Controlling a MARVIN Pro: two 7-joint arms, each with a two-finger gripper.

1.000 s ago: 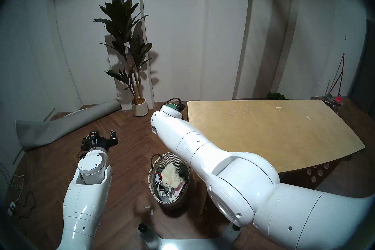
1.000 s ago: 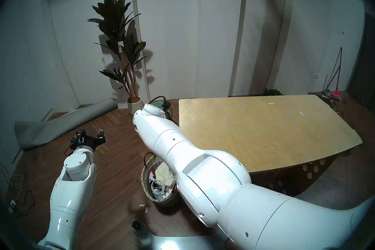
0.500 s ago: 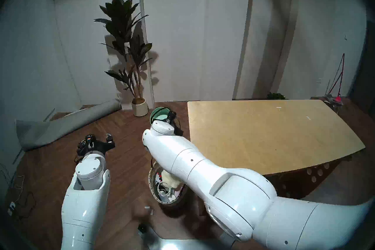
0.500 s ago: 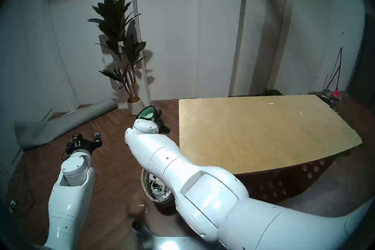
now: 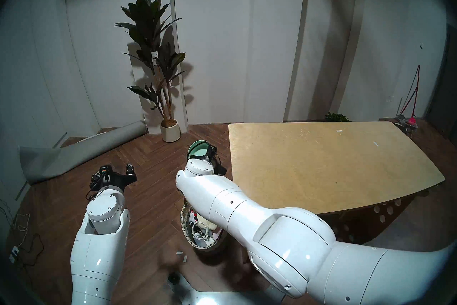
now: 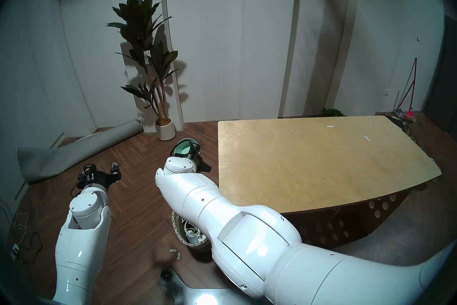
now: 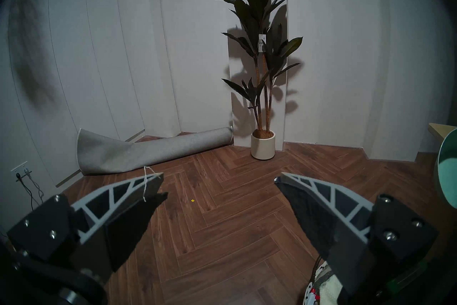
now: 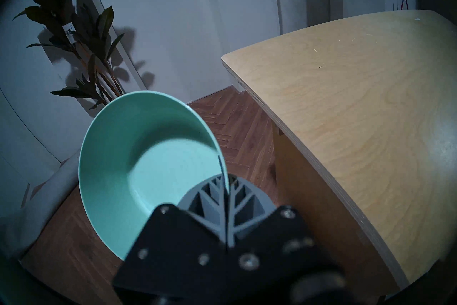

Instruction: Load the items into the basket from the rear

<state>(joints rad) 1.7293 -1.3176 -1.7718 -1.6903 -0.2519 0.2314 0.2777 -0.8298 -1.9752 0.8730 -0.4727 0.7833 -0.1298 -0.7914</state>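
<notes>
Compared with a second ago, your right arm has come down and back toward you, so the mint-green bowl (image 5: pixel 199 150) now shows clear of the wrist, held in the air beside the table (image 5: pixel 321 168) and beyond the wicker basket (image 5: pixel 184 219). The right gripper (image 8: pixel 226 183) is pressed together on the bowl's rim. Your left gripper (image 7: pixel 218 185) stands spread and empty over the floor, barely shifted. Count one bowl, one basket, one cream cloth (image 5: pixel 206 219) and one white cable coil (image 5: pixel 199 229), the last two lying inside the basket. One potted plant (image 5: pixel 158 57) and one rolled rug (image 5: pixel 81 153) sit by the wall.
</notes>
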